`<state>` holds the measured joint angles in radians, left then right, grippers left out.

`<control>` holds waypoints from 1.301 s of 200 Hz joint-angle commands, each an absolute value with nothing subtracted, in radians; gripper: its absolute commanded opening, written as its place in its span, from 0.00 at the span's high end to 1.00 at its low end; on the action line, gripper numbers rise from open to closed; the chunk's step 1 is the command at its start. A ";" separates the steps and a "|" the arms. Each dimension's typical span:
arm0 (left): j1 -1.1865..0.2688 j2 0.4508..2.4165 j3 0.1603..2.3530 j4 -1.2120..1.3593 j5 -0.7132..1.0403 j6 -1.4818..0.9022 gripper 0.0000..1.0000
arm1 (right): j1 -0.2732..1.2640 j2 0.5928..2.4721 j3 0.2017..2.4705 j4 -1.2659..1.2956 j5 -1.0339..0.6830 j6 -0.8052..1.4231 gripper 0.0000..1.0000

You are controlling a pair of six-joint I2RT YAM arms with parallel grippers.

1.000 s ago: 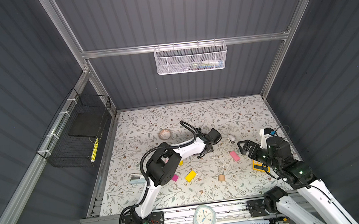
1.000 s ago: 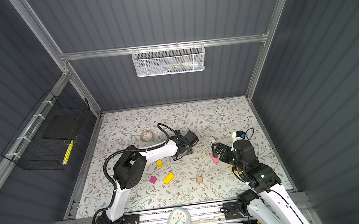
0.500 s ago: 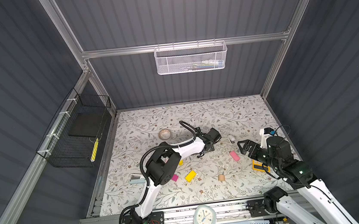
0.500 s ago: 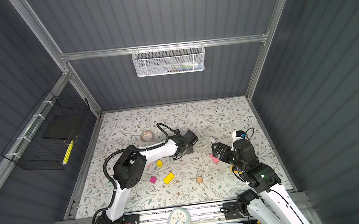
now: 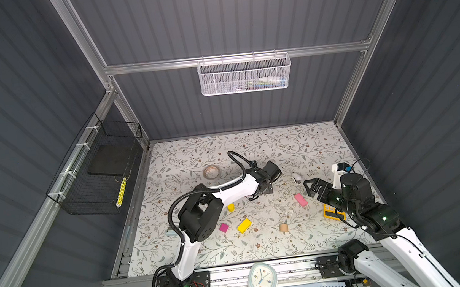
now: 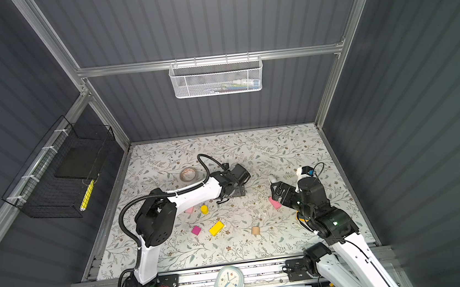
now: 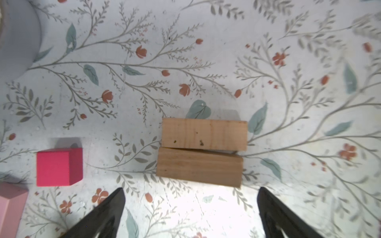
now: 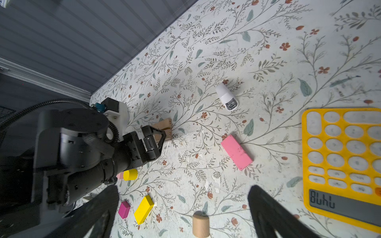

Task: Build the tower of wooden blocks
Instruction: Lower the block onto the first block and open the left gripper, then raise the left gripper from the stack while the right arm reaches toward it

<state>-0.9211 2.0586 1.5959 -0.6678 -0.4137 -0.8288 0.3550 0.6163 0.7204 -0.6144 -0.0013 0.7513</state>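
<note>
Two tan bars point(image 7: 204, 134) lie flat side by side on the floral mat, just ahead of my open, empty left gripper point(image 7: 190, 191). A magenta cube point(image 7: 58, 167) and a pale pink bar point(image 7: 10, 206) sit beside them. In both top views the left gripper point(image 5: 266, 188) is at mid-table. My right gripper point(image 8: 183, 189) hovers open and empty over a pink bar point(image 8: 236, 152), a tan cylinder point(image 8: 200, 225), a yellow bar point(image 8: 144, 209), another magenta cube point(image 8: 124, 209) and a yellow cylinder point(image 8: 130, 174). The tower is not in view.
A yellow-orange calculator point(image 8: 342, 160) lies under the right arm at the right edge. A white stapler point(image 8: 226, 96) sits behind the pink bar. A round tape roll point(image 5: 211, 172) is at the back left, and a clock point(image 5: 263, 280) rests on the front rail.
The left gripper's jaws have spread a little wider and it has risen slightly from the tan bars. The right arm has not moved.
</note>
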 commanded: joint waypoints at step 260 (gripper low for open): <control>-0.634 1.846 1.315 -0.546 0.097 -0.485 0.81 | 0.416 1.162 0.695 -0.221 -0.267 0.773 1.00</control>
